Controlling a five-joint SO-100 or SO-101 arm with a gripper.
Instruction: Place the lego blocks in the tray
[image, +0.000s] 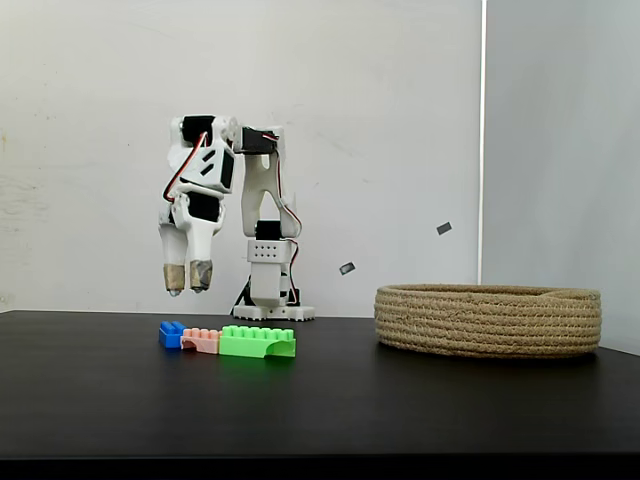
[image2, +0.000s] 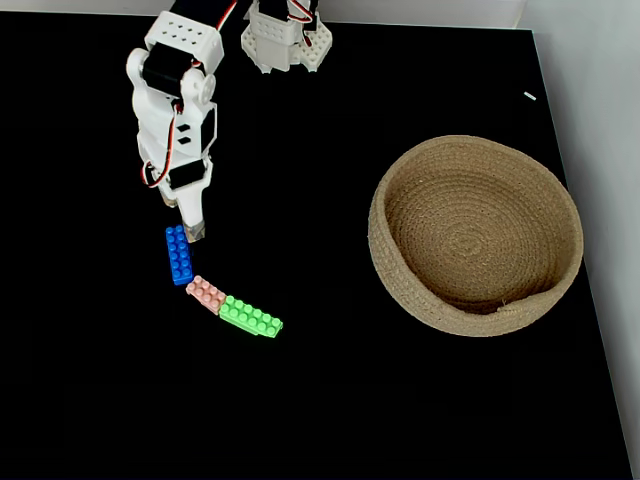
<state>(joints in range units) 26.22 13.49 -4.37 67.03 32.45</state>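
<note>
Nearest you, green brick (image: 257, 342), pink brick (image: 201, 340) and blue brick (image: 171, 334) sit chained lower left on the tabletop (image: 320, 400). Your gripper (image: 187, 278) hangs above blue, fingertips partly open, empty. Tray (image2: 475, 235) right. No readable writing.

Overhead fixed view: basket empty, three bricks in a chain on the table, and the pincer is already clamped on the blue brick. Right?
Not quite. The side fixed view shows the pincer hanging in the air above the blue brick, holding nothing. The rest stands: the basket is empty and the blue, pink brick and green brick lie in a chain on the table.
</note>
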